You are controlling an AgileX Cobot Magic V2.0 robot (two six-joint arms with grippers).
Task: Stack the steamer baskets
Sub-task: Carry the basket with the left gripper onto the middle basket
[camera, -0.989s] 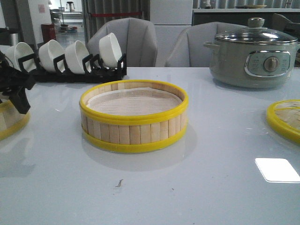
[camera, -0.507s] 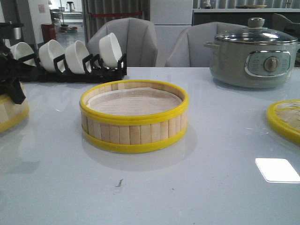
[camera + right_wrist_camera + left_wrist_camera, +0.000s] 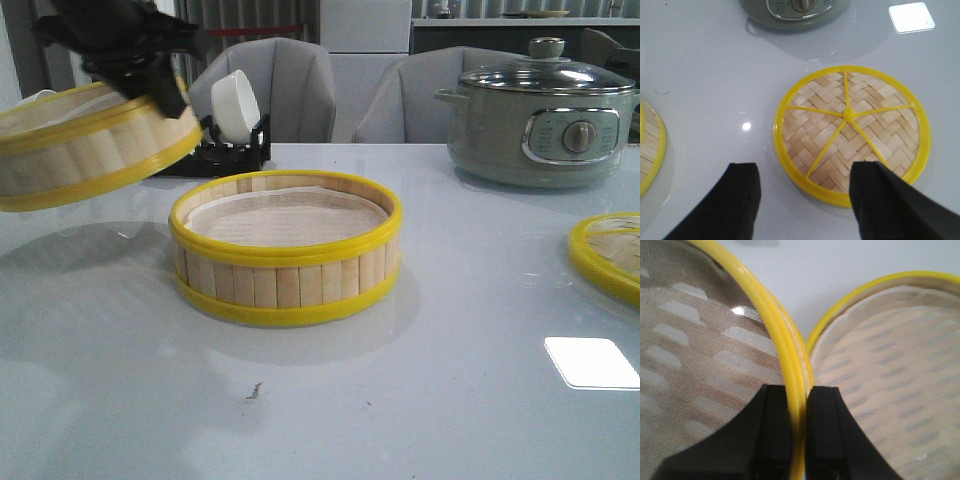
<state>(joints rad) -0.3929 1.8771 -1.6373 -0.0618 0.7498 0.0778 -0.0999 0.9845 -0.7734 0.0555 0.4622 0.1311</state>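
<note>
From the front, the left gripper [image 3: 150,80] held one steamer basket [image 3: 90,150] tilted in the air at far left, clear of the counter [image 3: 450,400]; a second basket [image 3: 285,250] sat at centre. The left wrist view showed the fingers [image 3: 775,430] clamped on the lifted basket's rim. The right wrist view alone showed the right gripper [image 3: 805,195] spread wide above the woven lid [image 3: 852,130].

Far right on the pale desk [image 3: 430,400]: grey electric cooker [image 3: 540,125], glass lid [image 3: 545,72] on, knob facing forward. At right edge, flat woven bamboo lid [image 3: 851,132] with yellow rim. At back left, black dish rack [image 3: 235,150] holding a white bowl [image 3: 235,105] upright. Behind, two grey chairs [image 3: 290,85].
</note>
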